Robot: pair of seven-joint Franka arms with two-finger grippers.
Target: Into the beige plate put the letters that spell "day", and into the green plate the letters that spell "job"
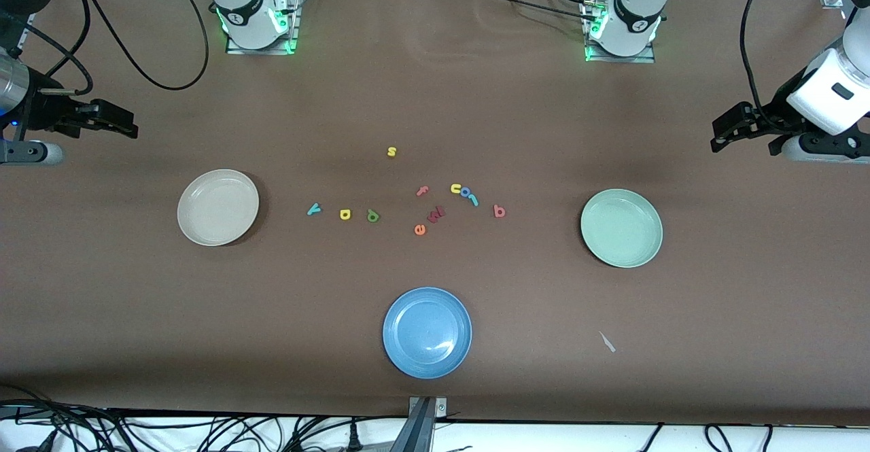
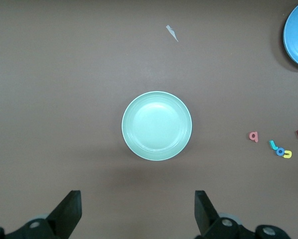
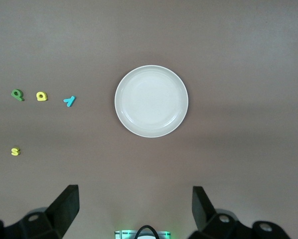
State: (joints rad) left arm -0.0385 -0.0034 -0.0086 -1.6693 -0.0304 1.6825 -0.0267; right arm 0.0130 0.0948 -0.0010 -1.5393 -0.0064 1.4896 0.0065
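Your left gripper (image 2: 138,214) and right gripper (image 3: 135,209) both hang spread wide, empty. Teal "y" (image 1: 313,209), yellow "a" (image 1: 345,215) and green "d" (image 1: 372,216) lie between the cream-beige plate (image 1: 192,228) and the mint-green plate (image 1: 647,251). The blue "o" (image 1: 465,192) touches the teal "j" (image 1: 473,199) beside a yellow "u" (image 1: 456,188), so you risk grabbing two; the red "b" (image 1: 499,211) sits apart.

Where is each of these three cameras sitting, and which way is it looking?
Front view: high across the table, facing both arms; left gripper and right gripper hang open at the table's ends.
Left wrist view: looks down past its open fingers at the green plate.
Right wrist view: looks down past its fingers at the beige plate.
Shared: front and left wrist views both show the blue plate.
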